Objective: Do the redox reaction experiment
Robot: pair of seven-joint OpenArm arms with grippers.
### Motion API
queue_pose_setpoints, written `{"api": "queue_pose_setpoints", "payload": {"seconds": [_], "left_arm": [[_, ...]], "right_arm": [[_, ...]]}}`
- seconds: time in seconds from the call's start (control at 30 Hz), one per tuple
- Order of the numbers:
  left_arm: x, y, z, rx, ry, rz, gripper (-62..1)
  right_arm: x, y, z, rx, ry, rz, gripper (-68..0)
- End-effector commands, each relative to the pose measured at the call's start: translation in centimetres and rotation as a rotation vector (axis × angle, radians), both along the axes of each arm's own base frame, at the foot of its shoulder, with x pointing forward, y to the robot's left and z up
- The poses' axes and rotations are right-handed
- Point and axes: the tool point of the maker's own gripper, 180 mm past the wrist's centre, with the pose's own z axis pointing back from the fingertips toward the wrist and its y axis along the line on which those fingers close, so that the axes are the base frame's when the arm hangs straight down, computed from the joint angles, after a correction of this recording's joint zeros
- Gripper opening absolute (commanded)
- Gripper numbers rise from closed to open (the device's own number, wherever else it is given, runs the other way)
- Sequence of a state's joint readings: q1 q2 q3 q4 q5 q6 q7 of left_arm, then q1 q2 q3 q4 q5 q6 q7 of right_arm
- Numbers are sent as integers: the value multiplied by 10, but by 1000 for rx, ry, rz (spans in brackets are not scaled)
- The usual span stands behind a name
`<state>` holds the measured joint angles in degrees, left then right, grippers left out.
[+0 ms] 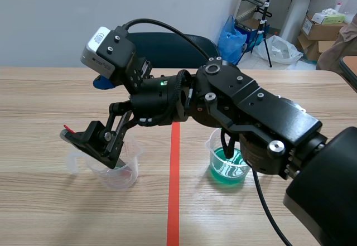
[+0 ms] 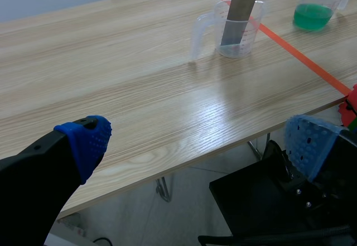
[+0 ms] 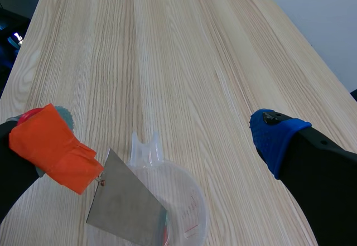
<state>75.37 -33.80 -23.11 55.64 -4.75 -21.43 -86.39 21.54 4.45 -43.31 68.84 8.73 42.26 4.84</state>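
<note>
A clear measuring cup (image 3: 187, 210) stands left of the red tape line and holds a leaning grey metal plate (image 3: 127, 207). My right gripper (image 3: 162, 140) hangs open over it. One finger is wrapped in orange-red tape (image 3: 50, 145) and touches the plate's upper corner. The other finger's blue pad (image 3: 276, 137) is well clear. In the scene view the right arm reaches across to this cup (image 1: 114, 170). A beaker of green liquid (image 1: 228, 165) stands right of the line. My left gripper (image 2: 198, 145) is open off the table's near edge, far from the cup (image 2: 237, 31) and plate (image 2: 240, 11).
The beaker of green liquid (image 2: 315, 6) sits beyond the cup in the left wrist view. A dark chair (image 1: 167, 48) stands behind the table's far edge. Boxes and bags (image 1: 321, 25) lie on the floor at the back right. Bare wood table (image 2: 111, 73) spreads around the cup.
</note>
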Motion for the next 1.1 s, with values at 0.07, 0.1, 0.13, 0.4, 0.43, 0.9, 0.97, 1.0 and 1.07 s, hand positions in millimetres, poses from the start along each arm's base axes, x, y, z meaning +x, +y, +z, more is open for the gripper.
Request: {"api": "queue_pose_setpoints", "payload": {"seconds": [0.07,0.1,0.13,0.4,0.43,0.9,0.97,1.0,1.07], "left_arm": [[4,-1,11,-21,-58,4,14],[4,-1,11,-21,-58,4,14],[4,-1,11,-21,-58,4,14],[4,-1,11,-21,-57,4,14],[4,-1,11,-21,-57,4,14],[4,-1,11,-21,-57,4,14],[4,-1,11,-21,-57,4,14],[4,-1,11,-21,-57,4,14],[4,-1,11,-21,-57,4,14]], "right_arm": [[2,3,14,30,-24,13,4],[2,3,14,30,-24,13,4],[2,3,14,30,-24,13,4],[2,3,14,30,-24,13,4],[2,3,14,30,-24,13,4],[-15,14,7,11,-18,67,4],[-21,17,5,6,-16,87,4],[-23,19,5,7,-16,95,4],[-29,22,5,15,-15,112,4]]}}
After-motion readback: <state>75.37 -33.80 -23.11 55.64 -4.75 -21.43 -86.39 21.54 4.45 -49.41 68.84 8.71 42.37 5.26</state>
